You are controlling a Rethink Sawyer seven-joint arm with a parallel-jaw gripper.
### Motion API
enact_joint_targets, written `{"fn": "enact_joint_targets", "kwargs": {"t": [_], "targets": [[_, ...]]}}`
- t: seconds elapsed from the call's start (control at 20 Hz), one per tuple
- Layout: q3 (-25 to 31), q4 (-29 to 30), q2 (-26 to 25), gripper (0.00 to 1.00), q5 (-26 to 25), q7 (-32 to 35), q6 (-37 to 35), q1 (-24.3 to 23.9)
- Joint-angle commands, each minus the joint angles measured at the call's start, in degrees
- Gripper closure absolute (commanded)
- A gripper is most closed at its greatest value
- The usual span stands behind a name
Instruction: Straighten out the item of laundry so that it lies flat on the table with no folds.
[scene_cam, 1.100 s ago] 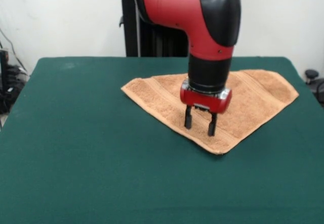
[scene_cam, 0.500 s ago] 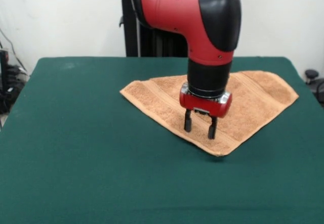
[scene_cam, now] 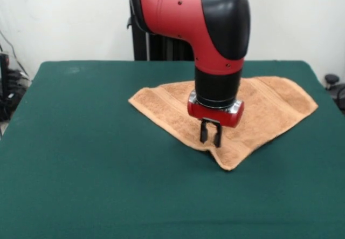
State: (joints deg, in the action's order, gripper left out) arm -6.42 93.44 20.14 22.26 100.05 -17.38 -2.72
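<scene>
View: front view only
Surface: wide, covered in dark green cloth, filling the picture from the 9 o'clock edge to the 3 o'clock edge
Towel: orange-tan terry, lying folded into a rough triangle a little toward 2 o'clock from the middle of the surface
Towel shape: one corner points toward 9 o'clock, one toward 3 o'clock, and the third points toward 6 o'clock, nearest the camera
Towel band: a flat woven stripe runs along the edge between the 9 o'clock corner and the 6 o'clock corner; another shows near the 3 o'clock side
Towel fold: the cloth near the 6 o'clock corner is puckered and drawn up slightly under the gripper, with a small ridge where it meets the fingers; the rest lies fairly flat
Arm: red and black, coming down from 12 o'clock, the wrist pointing straight down over the towel
Gripper: red body with a silver ring above it, standing over the part of the towel just toward 12 o'clock from its 6 o'clock corner
Fingers: two short black fingers drawn close together, with their tips down in the cloth, pinching the towel
Background: pale wall and a black stand at 12 o'clock; dark clutter at the 9 o'clock and 3 o'clock edges beyond the surface
</scene>
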Motion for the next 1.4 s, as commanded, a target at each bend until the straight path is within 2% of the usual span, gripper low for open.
{"fn": "enact_joint_targets", "kwargs": {"t": [0.05,0.25,0.55,0.7,0.8,0.9,1.1,1.25,1.4], "targets": [[1.06,-4.85,-4.66,1.00,-2.27,7.35,3.83,0.09],[1.29,-2.27,-2.48,1.00,-3.50,7.13,3.77,-0.25],[-1.04,-2.57,0.55,1.00,-5.67,6.41,1.15,-0.25],[1.53,-0.33,3.37,1.00,-8.59,6.63,11.28,-2.35],[1.80,2.87,7.62,1.00,-10.38,8.09,14.41,-2.20],[1.60,6.59,13.69,1.00,-11.14,8.26,11.46,-1.49],[0.34,13.12,24.99,1.00,-9.51,8.95,-1.69,0.68],[-0.92,15.58,30.62,1.00,-9.82,8.15,-9.08,1.96],[-0.55,19.90,34.83,1.00,-10.23,6.92,-10.22,1.70]]}}
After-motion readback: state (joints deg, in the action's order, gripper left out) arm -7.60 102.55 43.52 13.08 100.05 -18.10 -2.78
